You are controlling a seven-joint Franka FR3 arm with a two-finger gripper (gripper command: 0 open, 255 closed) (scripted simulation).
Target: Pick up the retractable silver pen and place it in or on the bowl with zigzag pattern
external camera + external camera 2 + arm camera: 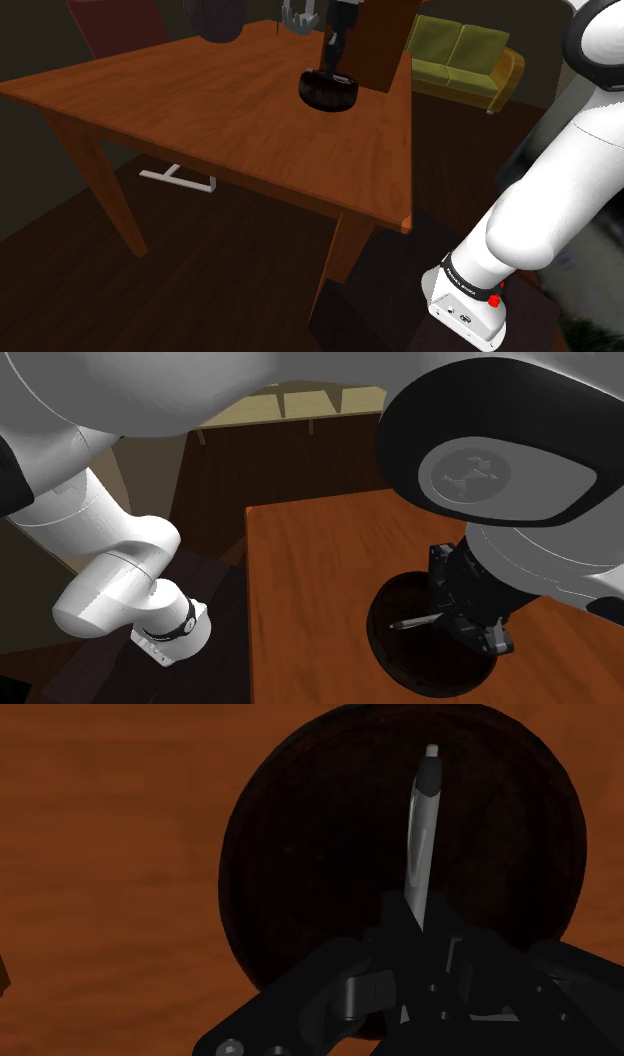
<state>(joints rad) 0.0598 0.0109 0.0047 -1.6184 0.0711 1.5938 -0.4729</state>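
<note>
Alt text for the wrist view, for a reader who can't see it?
The black fingers clasp a silver pen by one end, the rest of it reaching out over a dark round bowl. The bowl sits on a reddish-brown wooden table.

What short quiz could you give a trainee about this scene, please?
1. True or false: the pincer is shut on the pen.
2. What lies below the pen? A. the dark bowl B. a white plate C. a book
3. Fill in: the bowl stands on a brown ____.

Key: 1 true; 2 A; 3 table.
</note>
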